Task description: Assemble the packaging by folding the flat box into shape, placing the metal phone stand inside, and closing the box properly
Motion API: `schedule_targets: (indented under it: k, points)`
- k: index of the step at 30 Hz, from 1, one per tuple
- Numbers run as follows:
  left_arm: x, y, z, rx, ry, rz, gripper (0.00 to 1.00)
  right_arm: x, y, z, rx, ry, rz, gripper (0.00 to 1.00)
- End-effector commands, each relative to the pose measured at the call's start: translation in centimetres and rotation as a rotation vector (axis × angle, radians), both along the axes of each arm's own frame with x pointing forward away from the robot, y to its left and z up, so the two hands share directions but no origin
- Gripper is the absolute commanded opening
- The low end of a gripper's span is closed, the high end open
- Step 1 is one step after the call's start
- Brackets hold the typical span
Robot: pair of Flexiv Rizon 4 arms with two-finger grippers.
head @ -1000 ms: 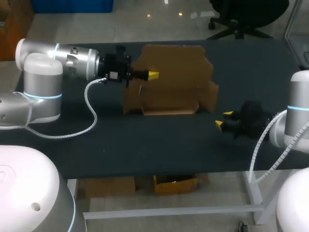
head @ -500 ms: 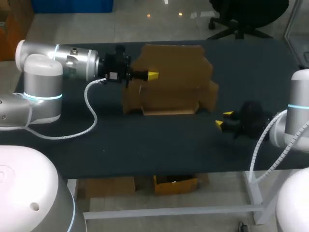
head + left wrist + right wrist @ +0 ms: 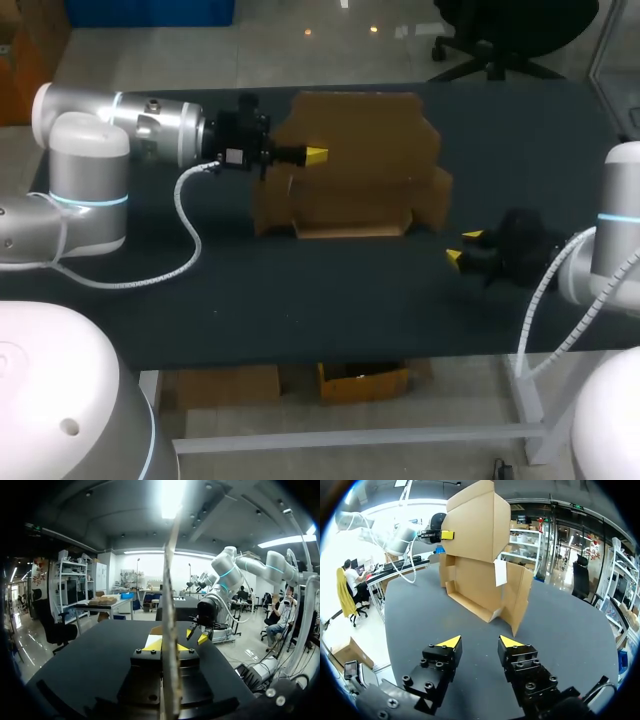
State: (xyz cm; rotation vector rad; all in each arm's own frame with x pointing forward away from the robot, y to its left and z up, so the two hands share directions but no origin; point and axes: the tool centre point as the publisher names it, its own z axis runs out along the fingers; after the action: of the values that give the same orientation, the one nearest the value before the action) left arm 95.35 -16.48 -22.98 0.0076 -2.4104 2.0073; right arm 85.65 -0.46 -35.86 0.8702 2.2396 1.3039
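A dark, matte rectangular table [image 3: 330, 290] fills the middle of the head view. On its upper centre stands a partly folded brown cardboard box [image 3: 360, 170]. A tall back panel rises upright, a low front wall runs along its lower edge, and side flaps angle out at left and right, so the shallow tray stands open towards the front.

The silver left arm [image 3: 150, 125] enters from the upper left. Its left gripper [image 3: 316, 155] pinches the box's upper left panel. In the left wrist view the sheet's thin edge [image 3: 170, 605] runs up between the closed-in yellow tips [image 3: 169, 645].

The right gripper [image 3: 460, 246] sits low at the right of the frame, apart from the box's right flap. Its fingers are spread with nothing between them [image 3: 480, 641], and the box [image 3: 475, 540] stands ahead of it.
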Motion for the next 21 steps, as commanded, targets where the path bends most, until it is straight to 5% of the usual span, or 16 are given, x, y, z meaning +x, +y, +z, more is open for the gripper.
schedule_targets:
  k: [1,17,21]
  points:
    - [0.0,0.37,-0.56,-0.004,-0.001,0.0,0.0,-0.04,-0.04,-0.09,0.004,-0.004,0.001,0.44]
    - [-0.02,0.44,-0.57,-0.004,-0.001,0.002,0.0,-0.04,-0.04,-0.09,0.004,-0.004,0.001,0.44]
    - [-0.02,0.44,-0.57,-0.004,-0.001,0.002,0.0,0.05,-0.38,0.07,0.007,-0.015,0.003,0.35]
